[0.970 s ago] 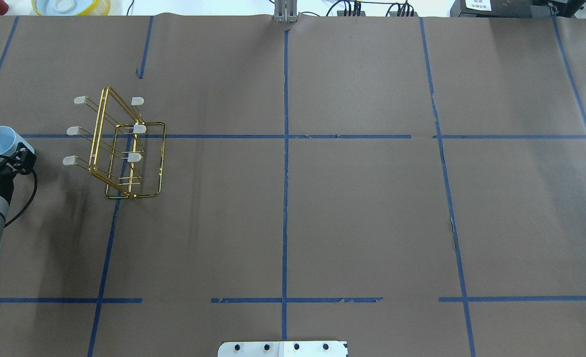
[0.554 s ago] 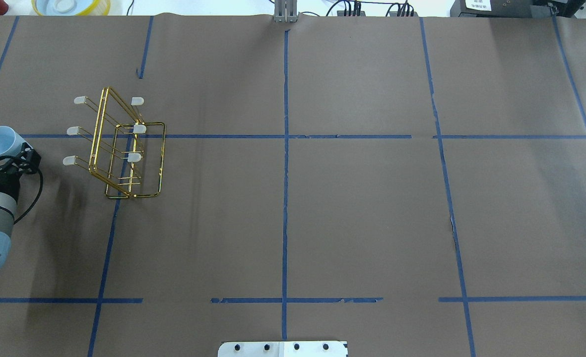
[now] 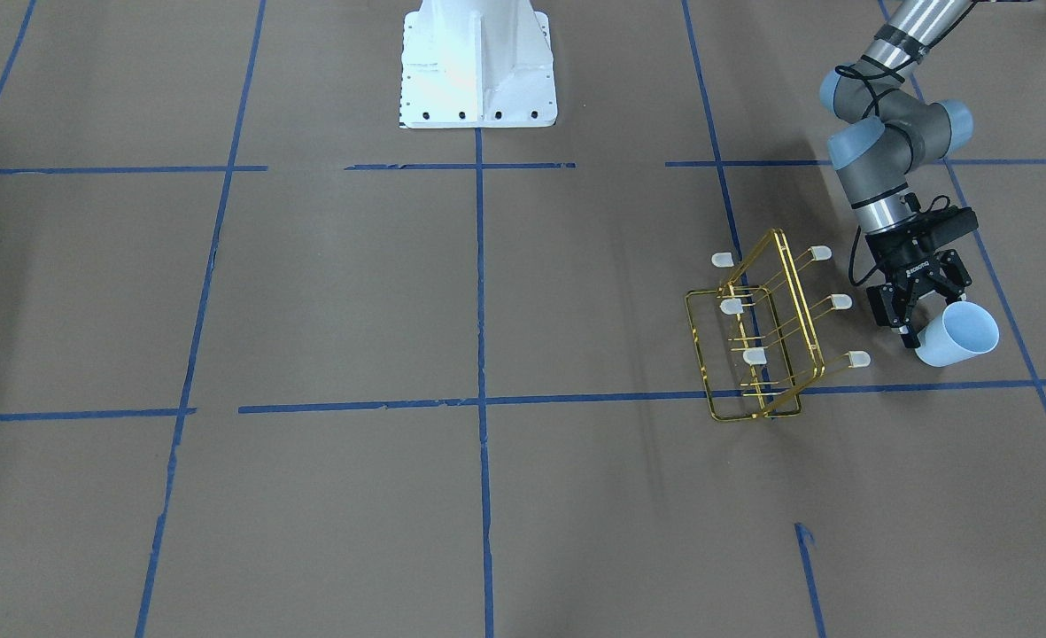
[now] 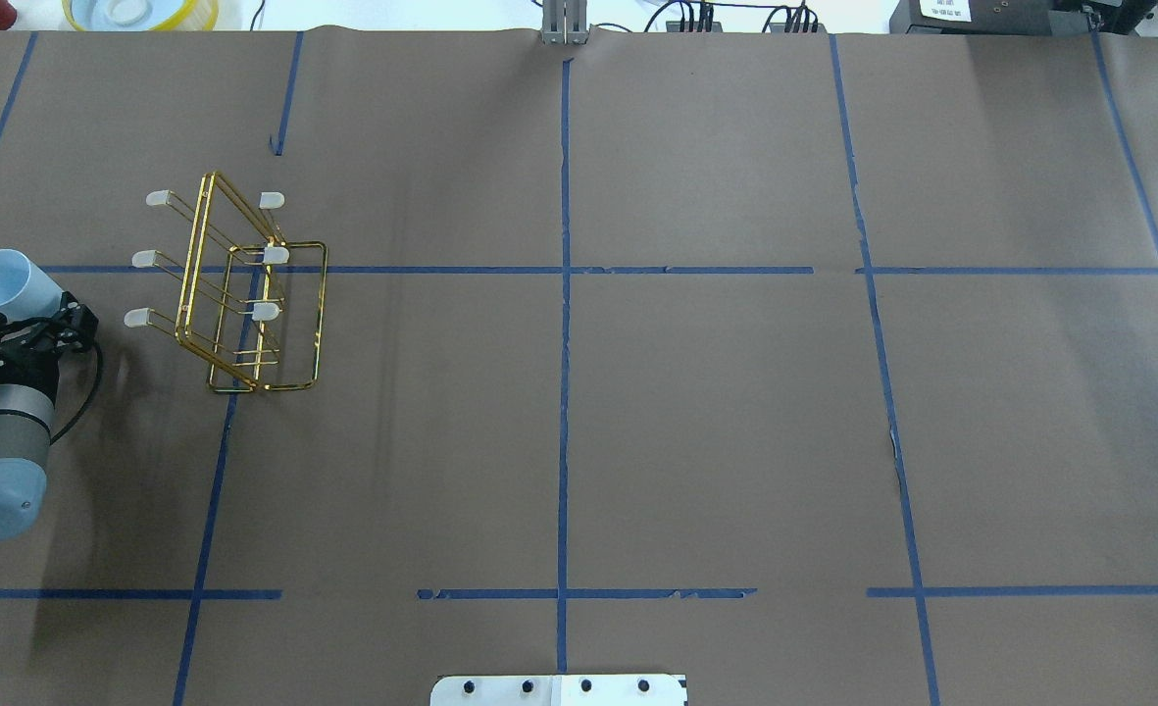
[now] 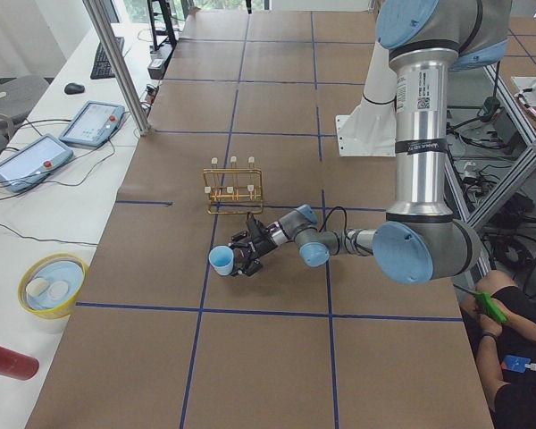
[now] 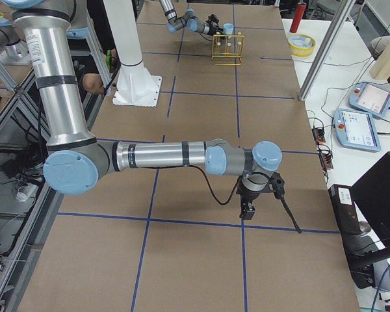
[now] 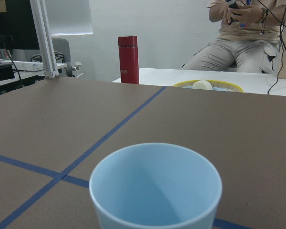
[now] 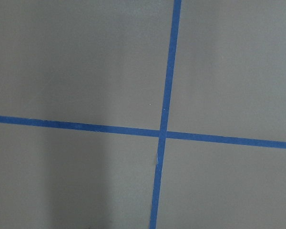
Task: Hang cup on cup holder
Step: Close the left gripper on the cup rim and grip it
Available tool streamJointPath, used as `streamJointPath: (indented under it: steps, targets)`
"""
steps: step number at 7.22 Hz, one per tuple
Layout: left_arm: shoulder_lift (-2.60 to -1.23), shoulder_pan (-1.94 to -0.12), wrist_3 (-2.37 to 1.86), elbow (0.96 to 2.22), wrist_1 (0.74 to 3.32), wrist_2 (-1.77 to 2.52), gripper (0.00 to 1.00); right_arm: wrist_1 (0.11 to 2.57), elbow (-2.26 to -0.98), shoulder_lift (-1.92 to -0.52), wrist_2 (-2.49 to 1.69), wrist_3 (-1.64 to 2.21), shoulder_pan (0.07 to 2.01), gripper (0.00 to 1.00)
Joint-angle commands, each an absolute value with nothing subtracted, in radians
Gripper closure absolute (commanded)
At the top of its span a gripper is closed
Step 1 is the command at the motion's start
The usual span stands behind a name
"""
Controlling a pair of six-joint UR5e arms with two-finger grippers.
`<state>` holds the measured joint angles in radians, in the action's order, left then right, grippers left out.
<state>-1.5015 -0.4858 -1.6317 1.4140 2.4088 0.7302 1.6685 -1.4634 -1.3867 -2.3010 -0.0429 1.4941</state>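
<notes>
The pale blue cup (image 3: 956, 335) lies tilted on its side in my left gripper (image 3: 930, 319), which is open around its lower part just above the table. In the overhead view the cup (image 4: 5, 282) is left of the gold wire cup holder (image 4: 235, 294), about a cup's length from its left prong tips. The holder (image 3: 762, 337) stands upright with nothing on its prongs. The left wrist view looks into the cup's open mouth (image 7: 155, 191). My right gripper (image 6: 247, 209) hangs near the table far from the holder; I cannot tell whether it is open or shut.
A red bottle (image 7: 127, 59) and a yellow bowl (image 7: 207, 86) stand beyond the table's far edge, where a person sits. The white robot base (image 3: 478, 62) is at the near middle. Blue tape lines cross the brown paper.
My left arm has moved down a little. The cup stays on the table at about the same spot.
</notes>
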Motion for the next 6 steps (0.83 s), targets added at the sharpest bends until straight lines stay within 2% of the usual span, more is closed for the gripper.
streamJointPath:
  steps: [1,6]
  targets:
    - [-1.502,-0.489,-1.635,1.399,2.413,0.73,0.0,1.669,-1.463,-1.387,-2.301,-0.043,1.493,0.0]
    - [-1.515,-0.526,-1.632,1.399,2.411,0.732,0.0,1.667,-1.463,-1.387,-2.301,-0.043,1.494,0.0]
